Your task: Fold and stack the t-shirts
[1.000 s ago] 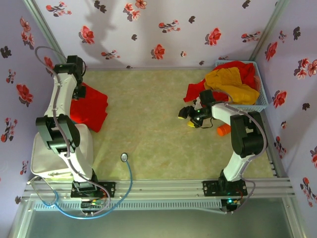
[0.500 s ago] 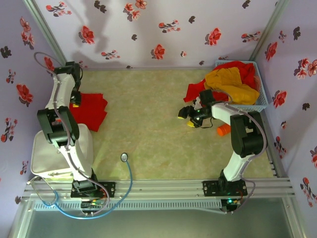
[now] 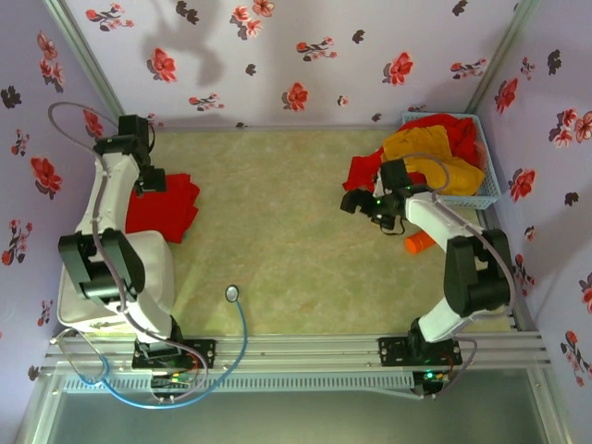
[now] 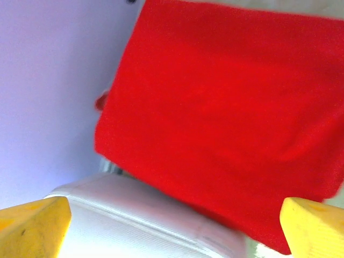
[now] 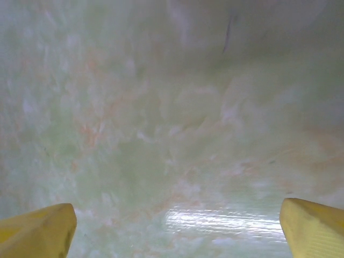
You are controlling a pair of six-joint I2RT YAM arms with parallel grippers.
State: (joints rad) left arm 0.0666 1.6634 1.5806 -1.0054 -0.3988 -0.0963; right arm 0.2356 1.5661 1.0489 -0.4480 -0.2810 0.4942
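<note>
red t-shirt (image 3: pixel 169 203) seemingly folded, yellow t-shirt (image 3: pixel 431 154) heaped

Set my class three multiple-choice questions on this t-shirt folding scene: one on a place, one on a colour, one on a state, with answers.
1. On the table, where does the folded red t-shirt lie? A centre; B left side; C near right corner.
2. The topmost t-shirt in the basket is: A teal; B white; C mustard-yellow.
3. The right tool is: A open, empty; B shut on cloth; C shut on the basket rim.
Answers: 1 B, the top view shows it far left; 2 C, yellow cloth crowns the heap; 3 A, its wrist view shows the fingers wide apart over bare table.
</note>
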